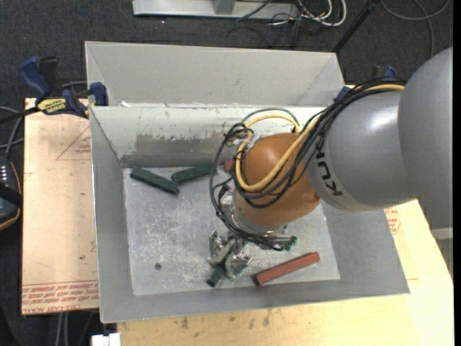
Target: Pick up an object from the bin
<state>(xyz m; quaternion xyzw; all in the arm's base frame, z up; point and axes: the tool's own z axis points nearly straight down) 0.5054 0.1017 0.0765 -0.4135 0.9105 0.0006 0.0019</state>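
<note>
Camera view from above: the grey metal bin (108, 215) takes up the middle of the frame, and the grey arm (374, 150) comes in from the right, its orange wrist cover (284, 186) wrapped in yellow and black cables (248, 182). Below the cover, the gripper (229, 256) is low over the lower centre of the bin floor. Whether the jaws are released or clenched cannot be told from this angle. A small dark green block (215, 280) lies just at the gripper's lower left edge, possibly touching it. A red-brown bar (286, 268) lies tilted just to the right of the gripper. Well apart, in the upper left of the floor, two dark green bars (155, 179) lie end to end, forming a shallow angle.
</note>
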